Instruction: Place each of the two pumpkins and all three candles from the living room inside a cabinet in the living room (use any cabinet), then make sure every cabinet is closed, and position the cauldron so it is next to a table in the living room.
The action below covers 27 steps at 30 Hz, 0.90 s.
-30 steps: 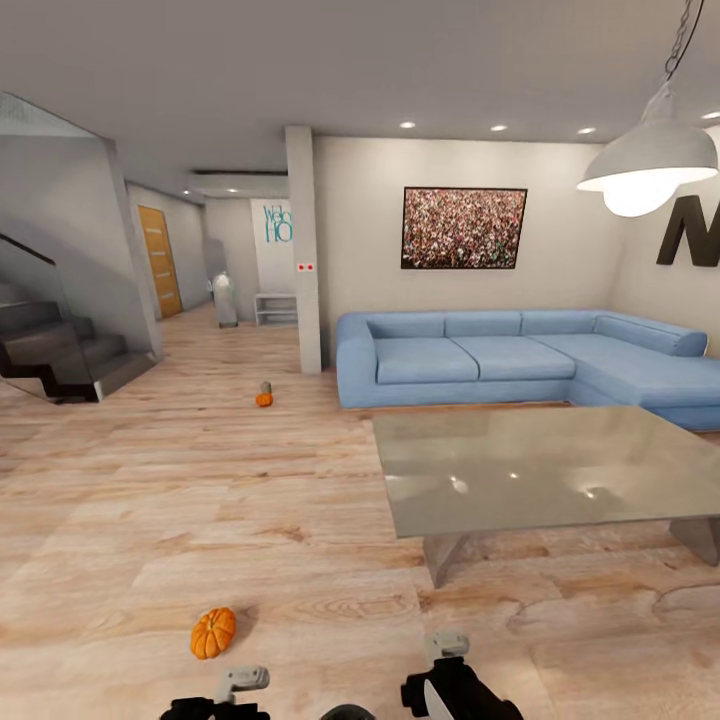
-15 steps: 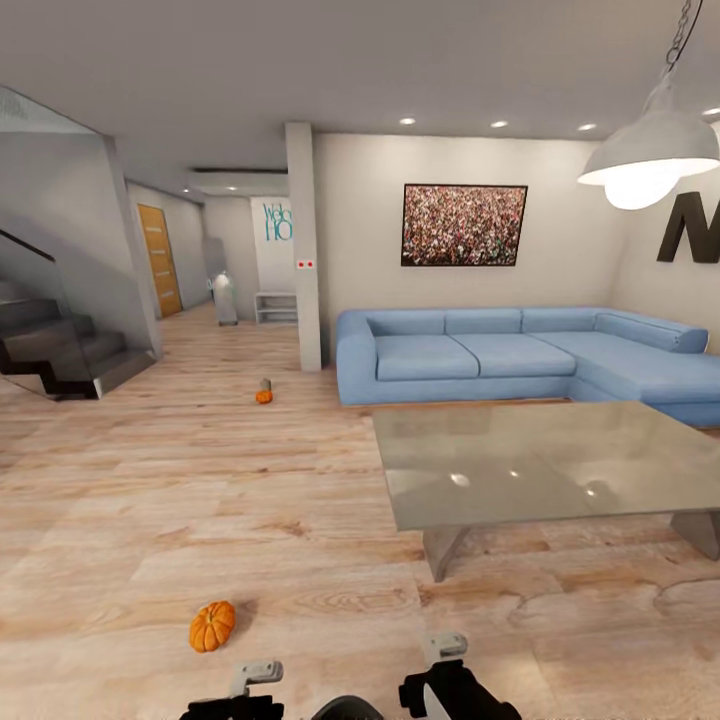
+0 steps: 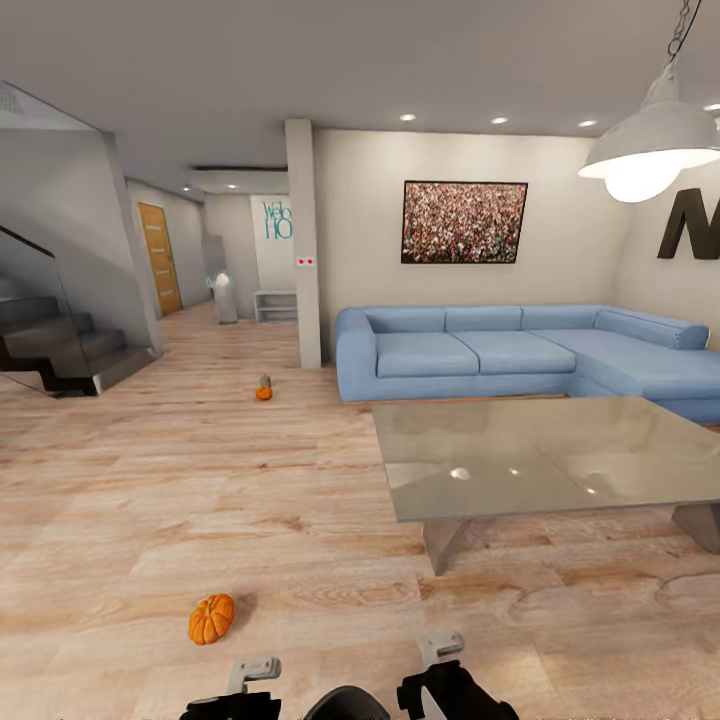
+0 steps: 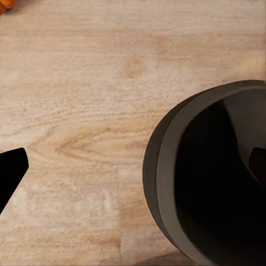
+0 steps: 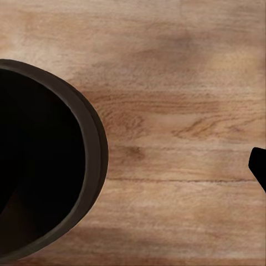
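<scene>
Orange against pale planks, the nearer pumpkin (image 3: 211,619) lies on the wood floor (image 3: 150,480) just ahead of my left arm, and a sliver of it also shows at the edge of my left wrist view (image 4: 4,4). The second pumpkin (image 3: 264,393) sits far off near the white pillar (image 3: 303,250), with a grey-beige candle (image 3: 265,381) touching or just behind it. Between my two arms rests a dark round vessel (image 3: 348,703), which I judge to be the cauldron; each wrist camera looks down past its rim (image 4: 166,183) (image 5: 94,149). My arms hang low on either side of it, so I judge I am reaching down for it, not travelling. Of my left gripper (image 3: 250,680) and right gripper (image 3: 440,660) I see too little to say whether the jaws are parted or closed. The glass-topped table (image 3: 540,460) stands ahead to my right, the blue sofa (image 3: 520,350) behind it; the way to the near pumpkin is open floor.
</scene>
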{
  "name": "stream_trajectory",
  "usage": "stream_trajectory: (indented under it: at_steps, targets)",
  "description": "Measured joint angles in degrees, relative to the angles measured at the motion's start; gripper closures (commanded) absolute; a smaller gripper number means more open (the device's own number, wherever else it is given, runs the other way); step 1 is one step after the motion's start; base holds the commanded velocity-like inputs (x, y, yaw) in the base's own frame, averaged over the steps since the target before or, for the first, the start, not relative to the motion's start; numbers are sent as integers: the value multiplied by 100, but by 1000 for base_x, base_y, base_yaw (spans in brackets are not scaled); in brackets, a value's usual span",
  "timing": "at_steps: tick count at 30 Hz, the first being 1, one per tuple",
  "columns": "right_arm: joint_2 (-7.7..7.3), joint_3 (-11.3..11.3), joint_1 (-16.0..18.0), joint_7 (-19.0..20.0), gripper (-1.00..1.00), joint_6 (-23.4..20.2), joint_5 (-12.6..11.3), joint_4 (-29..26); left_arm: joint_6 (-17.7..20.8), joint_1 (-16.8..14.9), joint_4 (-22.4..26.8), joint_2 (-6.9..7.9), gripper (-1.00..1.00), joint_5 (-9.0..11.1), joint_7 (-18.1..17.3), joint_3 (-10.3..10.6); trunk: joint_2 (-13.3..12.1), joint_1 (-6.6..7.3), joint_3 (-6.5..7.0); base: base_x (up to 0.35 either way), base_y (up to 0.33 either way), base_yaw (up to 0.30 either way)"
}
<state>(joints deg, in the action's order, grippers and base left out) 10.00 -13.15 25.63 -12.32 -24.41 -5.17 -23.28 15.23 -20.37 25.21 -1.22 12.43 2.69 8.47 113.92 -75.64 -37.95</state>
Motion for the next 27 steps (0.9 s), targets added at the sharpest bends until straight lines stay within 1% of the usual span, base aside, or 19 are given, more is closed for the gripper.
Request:
stream_trajectory:
  at_steps: [12,16,20,27]
  targets:
    - [0,-14,0,-4,-100,-11,0,-39,6,0,-2,14,-100,19,-39,-29,481,-264,-215,0,0,0]
    - [0,-18,0,-8,-100,-57,0,-111,64,-14,8,-11,-100,9,-3,-33,642,-352,-287,0,0,0]
    - [0,-15,0,-12,-100,-79,-1,-197,86,-137,-3,-25,-100,-5,71,-16,802,-439,-359,0,0,0]
    - [0,-20,0,-1,-100,-77,-7,-219,8,-195,-4,-39,-100,-1,103,-14,1083,-593,-485,0,0,0]
